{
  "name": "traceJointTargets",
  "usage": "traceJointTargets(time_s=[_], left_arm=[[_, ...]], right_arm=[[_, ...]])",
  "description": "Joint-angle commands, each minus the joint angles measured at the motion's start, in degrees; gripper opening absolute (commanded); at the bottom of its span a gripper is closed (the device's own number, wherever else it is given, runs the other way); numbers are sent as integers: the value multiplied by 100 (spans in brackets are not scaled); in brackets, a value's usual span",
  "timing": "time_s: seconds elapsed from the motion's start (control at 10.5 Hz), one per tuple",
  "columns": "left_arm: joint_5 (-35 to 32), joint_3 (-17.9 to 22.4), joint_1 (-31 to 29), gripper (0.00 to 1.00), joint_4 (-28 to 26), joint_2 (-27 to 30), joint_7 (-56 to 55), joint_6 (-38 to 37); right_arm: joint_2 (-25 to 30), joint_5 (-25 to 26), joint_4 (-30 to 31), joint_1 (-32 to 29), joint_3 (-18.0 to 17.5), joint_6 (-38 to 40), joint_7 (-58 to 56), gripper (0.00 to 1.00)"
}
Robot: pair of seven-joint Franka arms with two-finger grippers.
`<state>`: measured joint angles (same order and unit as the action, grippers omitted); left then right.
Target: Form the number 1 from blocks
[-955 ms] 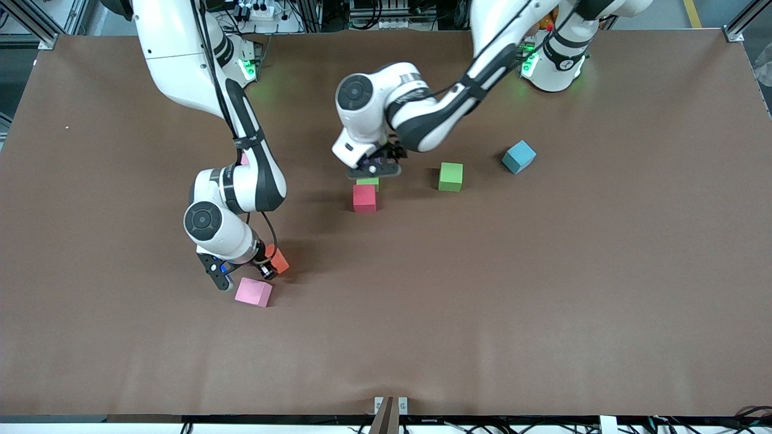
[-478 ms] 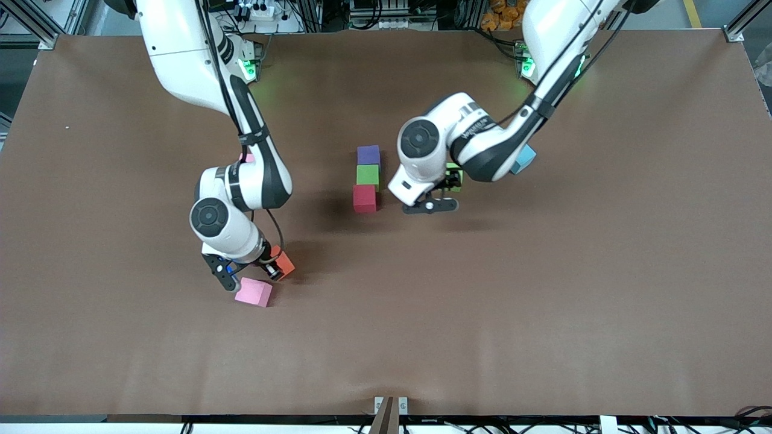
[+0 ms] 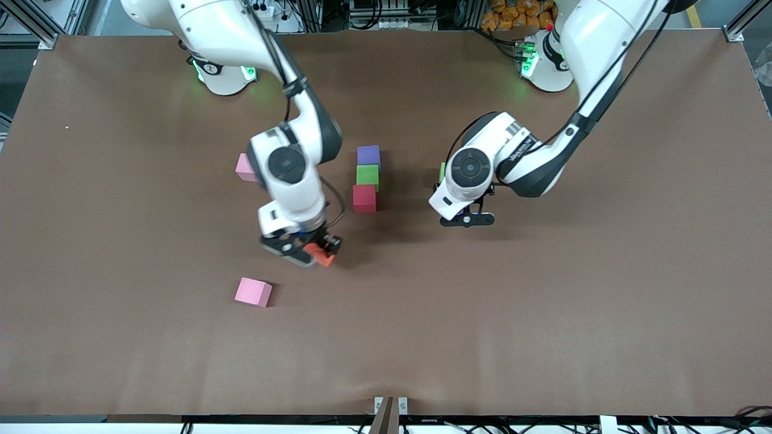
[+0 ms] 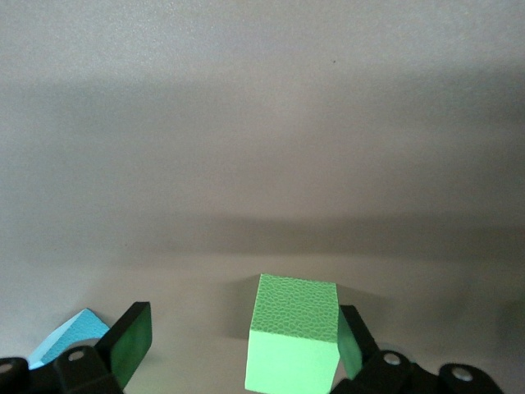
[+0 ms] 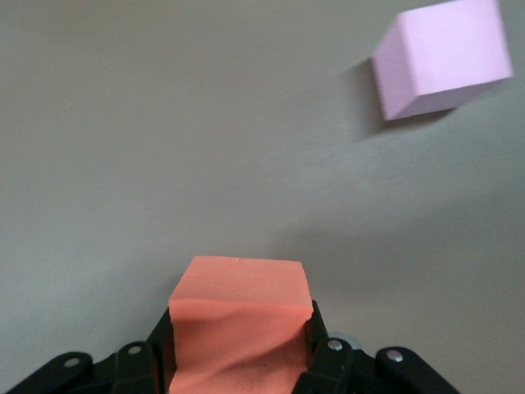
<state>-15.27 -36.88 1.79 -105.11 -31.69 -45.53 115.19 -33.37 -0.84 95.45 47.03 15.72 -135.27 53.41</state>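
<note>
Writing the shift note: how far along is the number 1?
Done: purple, green and red blocks form a column. In hand: right tool grips the orange block; open left tool hovers above the second green block. Left: placing both.

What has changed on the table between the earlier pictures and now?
The right gripper closed on the orange block, lifted it away from the pink cube and carried it toward the column of purple block, green block and red block. The left gripper left that column and now hangs open above the second green block. The column and the pink cube stayed put.
</note>
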Motion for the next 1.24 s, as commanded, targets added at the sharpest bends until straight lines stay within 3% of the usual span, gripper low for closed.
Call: traceJointTargets(time_s=[0.0, 0.29, 0.67, 1.15], left_arm=[[-37, -284, -241, 100, -500, 85, -35, 650], [-46, -284, -162, 100, -800, 31, -71, 838], [-55, -284, -48, 100, -897, -100, -62, 838], [-99, -284, 40, 100, -897, -443, 8, 838]], right_arm=[[-204, 409, -385, -97, -165, 27, -768, 51], [-424, 392, -537, -18, -165, 1, -1657, 51], [-495, 156, -370, 122, -595, -341, -1519, 50], [-477, -47, -124, 158, -605, -386, -1457, 51]])
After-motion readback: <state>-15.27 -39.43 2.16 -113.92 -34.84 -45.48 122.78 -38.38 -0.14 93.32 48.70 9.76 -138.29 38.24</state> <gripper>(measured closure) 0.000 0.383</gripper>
